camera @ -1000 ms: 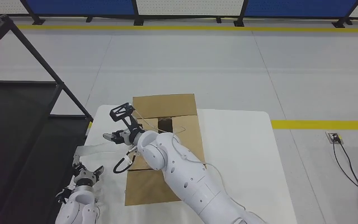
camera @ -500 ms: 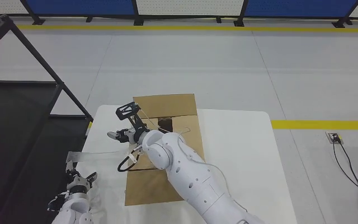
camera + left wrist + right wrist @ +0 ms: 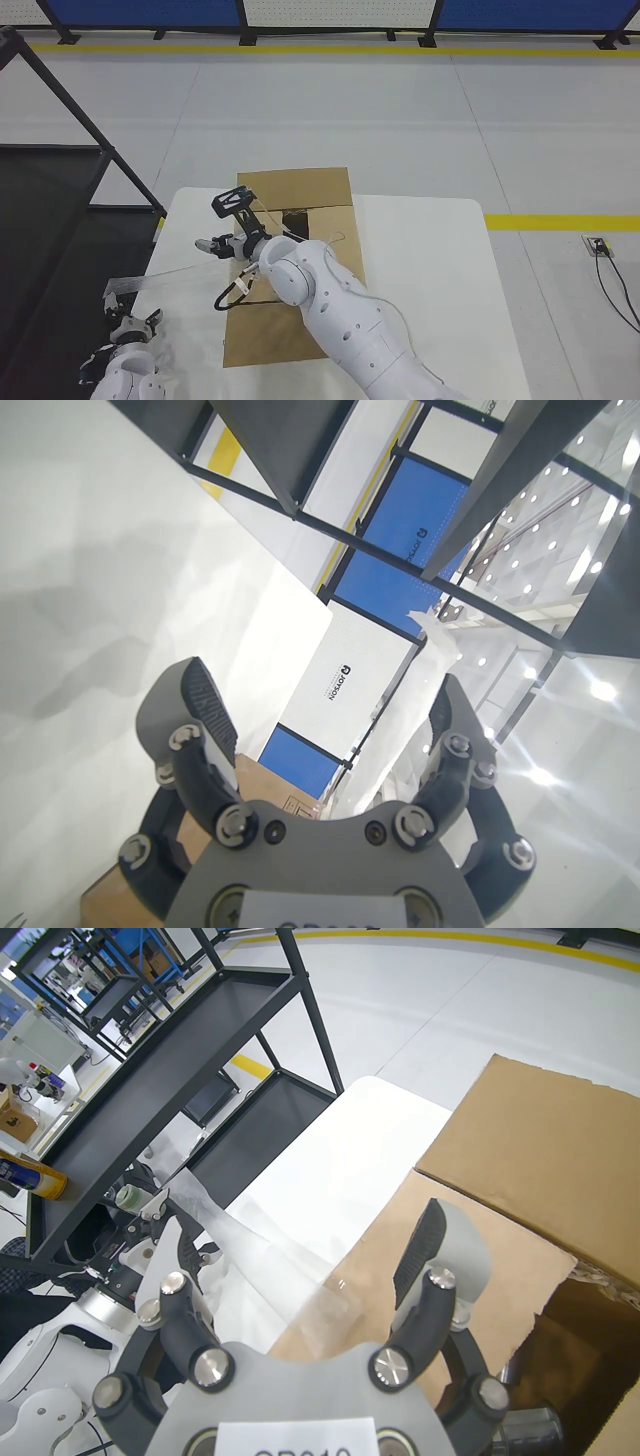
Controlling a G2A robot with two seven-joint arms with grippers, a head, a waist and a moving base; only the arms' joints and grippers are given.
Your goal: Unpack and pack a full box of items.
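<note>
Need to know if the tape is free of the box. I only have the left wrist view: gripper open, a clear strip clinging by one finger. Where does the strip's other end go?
Observer: The clear strip stretches from the left gripper across to the cardboard box. Its far end hangs in the air there.
Operator: Is the other arm anywhere near it?
Observer: Yes. The right gripper is open, with the strip's end at its fingers.
</note>
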